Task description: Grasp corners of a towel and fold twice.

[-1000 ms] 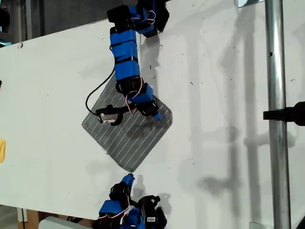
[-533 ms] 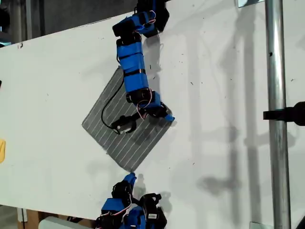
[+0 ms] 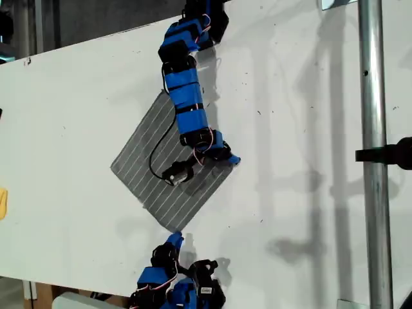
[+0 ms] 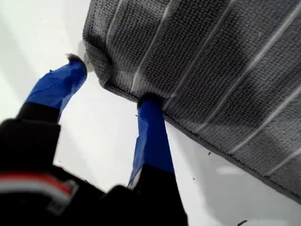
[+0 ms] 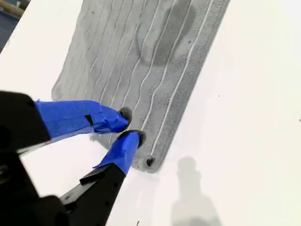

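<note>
Soft ribbed striped towel (image 4: 211, 70); first end effector (image 4: 110, 82) parted at corner; second end effector (image 5: 127, 127) nearly shut above towel.

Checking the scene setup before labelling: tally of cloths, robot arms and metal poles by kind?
Towel: 1
Arms: 2, upper arm and lower arm in the exterior view
Metal pole: 1
Total: 4
</note>
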